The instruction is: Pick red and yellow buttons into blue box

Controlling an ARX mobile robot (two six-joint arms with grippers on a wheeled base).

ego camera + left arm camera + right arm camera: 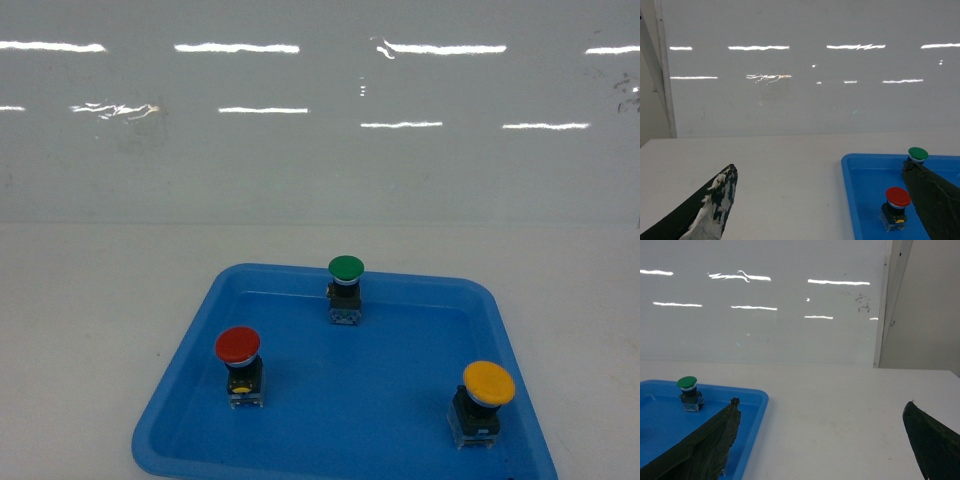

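We see a glossy red-capped mushroom push-button [238,346] and a yellow-capped one [488,383] upright in a shallow blue plastic tray [350,400] on the matte white surface [90,300]; only wrist views show both arms' dark fingers [705,210] [705,440] (spread apart, empty).

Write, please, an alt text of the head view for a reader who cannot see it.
A shallow blue tray on a white table holds three upright push-buttons: a red button at front left, a yellow button at front right, and a green button at the back. Behind is a glossy white wall; no arm is visible.
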